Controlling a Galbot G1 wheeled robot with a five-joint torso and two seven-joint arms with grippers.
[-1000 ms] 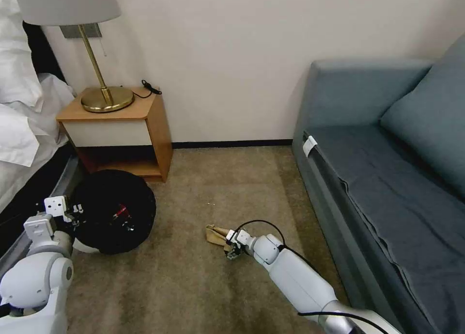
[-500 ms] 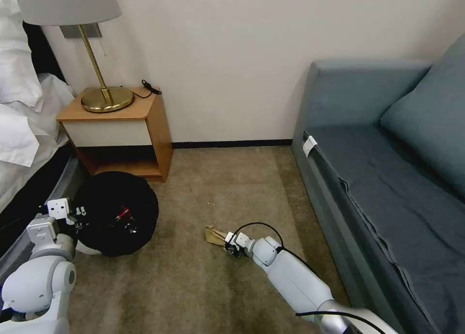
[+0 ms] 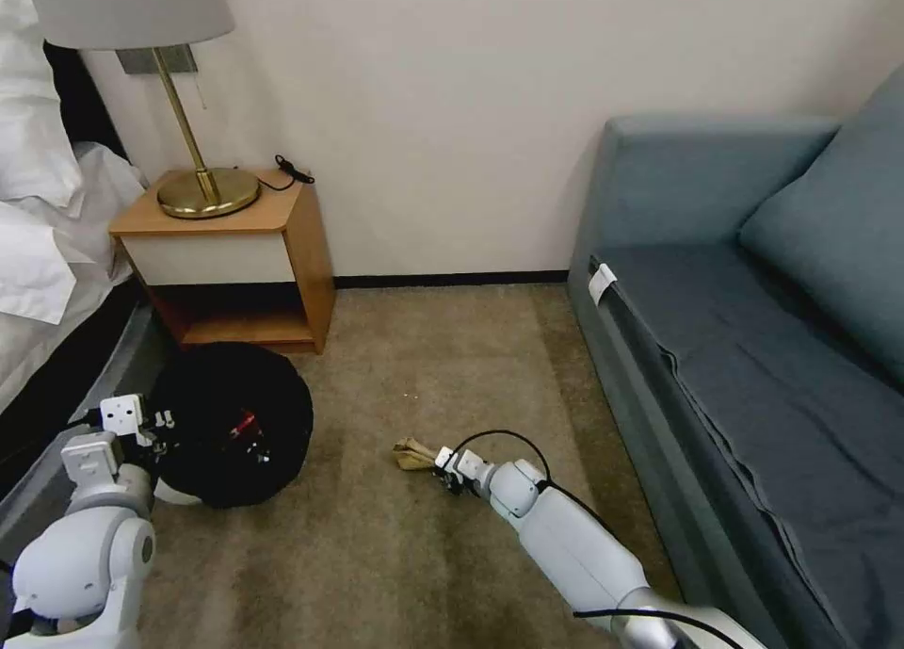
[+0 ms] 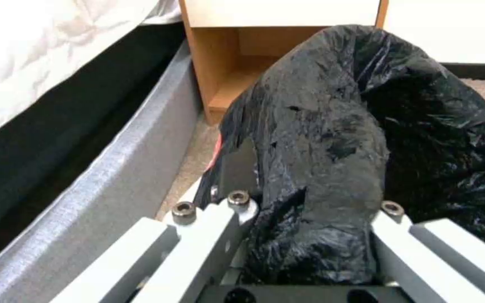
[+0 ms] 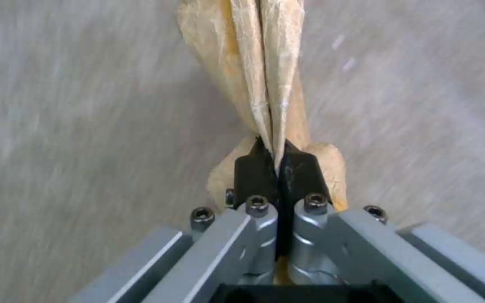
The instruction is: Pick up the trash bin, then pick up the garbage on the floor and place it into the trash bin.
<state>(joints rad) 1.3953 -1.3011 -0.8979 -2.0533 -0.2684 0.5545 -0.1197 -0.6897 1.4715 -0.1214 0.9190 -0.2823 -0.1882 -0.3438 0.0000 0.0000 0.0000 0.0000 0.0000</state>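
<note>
The trash bin [image 3: 273,395], white with a black bag [image 4: 366,109] over it, hangs tilted low above the carpet by the bed. My left gripper [image 3: 155,434] is shut on its near rim, with bag plastic bunched between the fingers [image 4: 237,168]. A red bit of garbage [image 3: 240,425] lies inside. At mid floor my right gripper [image 3: 443,467] is shut on a crumpled tan paper bag [image 3: 411,454]. In the right wrist view the black fingertips [image 5: 257,166] pinch the paper bag's [image 5: 265,75] folded edge, and the bag sticks out beyond them over the carpet.
A wooden nightstand [image 3: 235,253] with a brass lamp [image 3: 202,187] stands against the wall behind the bin. The bed's grey frame [image 4: 102,168] runs along the left. A blue-grey sofa [image 3: 744,348] fills the right. Open carpet [image 3: 377,555] lies between bin and paper bag.
My right gripper has closed on the paper bag. The bin, held by my left gripper, has shifted slightly toward the middle.
</note>
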